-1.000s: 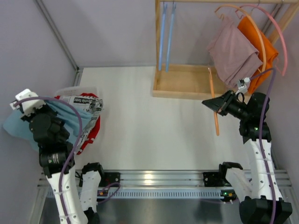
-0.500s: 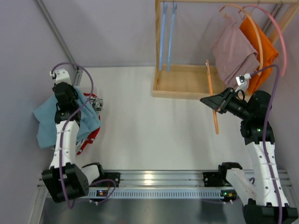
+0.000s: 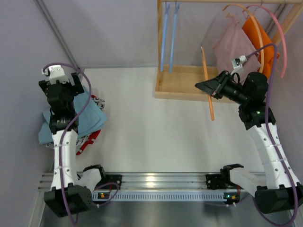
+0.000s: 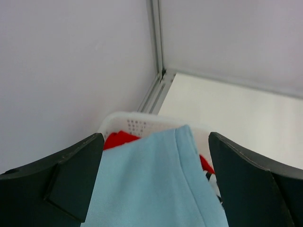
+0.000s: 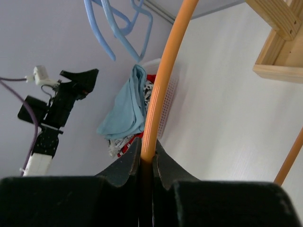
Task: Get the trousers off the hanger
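The light blue trousers (image 3: 90, 116) lie on top of a pile with red trousers (image 3: 88, 141) in a white basket (image 4: 137, 122) at the left. My left gripper (image 3: 60, 84) hangs open just above them, and the blue cloth (image 4: 151, 184) shows loose between its spread fingers. My right gripper (image 3: 208, 88) is shut on the thin bar of an orange hanger (image 5: 163, 80), held over the table by the wooden rack (image 3: 184, 87). Dusty mauve trousers (image 3: 232, 45) and orange trousers (image 3: 259, 40) hang at the back right.
Two pale blue hangers (image 3: 168, 38) hang on the rack's left side and a pink hanger (image 3: 284, 45) curves at the far right. Grey walls close in the left and back. A metal rail (image 3: 151, 182) runs along the near edge.
My left gripper has opened and let go of the light blue trousers, which now rest on the basket pile. My right gripper has carried the orange hanger up and to the left.
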`<control>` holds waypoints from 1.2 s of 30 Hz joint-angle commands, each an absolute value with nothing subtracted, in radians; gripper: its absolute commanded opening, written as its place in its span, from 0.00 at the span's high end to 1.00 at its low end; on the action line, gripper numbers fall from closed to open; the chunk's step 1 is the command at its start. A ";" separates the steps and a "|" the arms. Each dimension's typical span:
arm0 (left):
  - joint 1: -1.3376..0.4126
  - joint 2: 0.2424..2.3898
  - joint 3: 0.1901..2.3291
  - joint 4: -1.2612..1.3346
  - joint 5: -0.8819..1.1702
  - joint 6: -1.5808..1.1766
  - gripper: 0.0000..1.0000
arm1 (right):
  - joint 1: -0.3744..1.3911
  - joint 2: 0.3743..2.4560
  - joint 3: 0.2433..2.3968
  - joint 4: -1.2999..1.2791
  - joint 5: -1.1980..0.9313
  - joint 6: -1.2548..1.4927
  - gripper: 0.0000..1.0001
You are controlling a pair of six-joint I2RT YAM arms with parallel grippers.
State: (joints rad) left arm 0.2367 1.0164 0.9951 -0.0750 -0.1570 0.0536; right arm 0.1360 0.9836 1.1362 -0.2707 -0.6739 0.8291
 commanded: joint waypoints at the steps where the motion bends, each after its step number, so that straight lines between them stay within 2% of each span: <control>1: 0.239 0.934 1.097 -0.130 -0.087 0.023 0.02 | 0.161 1.023 1.259 -0.143 -0.598 0.896 1.00; 8: 0.239 0.819 1.101 -0.161 -0.031 0.003 0.02 | 0.207 1.175 1.483 -0.209 -0.494 0.968 1.00; 23: 0.239 0.818 1.086 -0.178 -0.005 -0.021 0.02 | 0.276 1.511 1.942 -0.247 -0.393 0.931 1.00; 36: 0.239 0.773 1.040 -0.204 0.011 0.025 0.02 | 0.291 1.661 2.020 -0.187 -0.391 0.954 1.00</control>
State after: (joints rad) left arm 0.2371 0.7940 1.0554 -0.2138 0.0029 0.0013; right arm 0.2687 1.6554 1.9602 -0.2760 -0.4030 0.9623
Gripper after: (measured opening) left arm 0.983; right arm 0.080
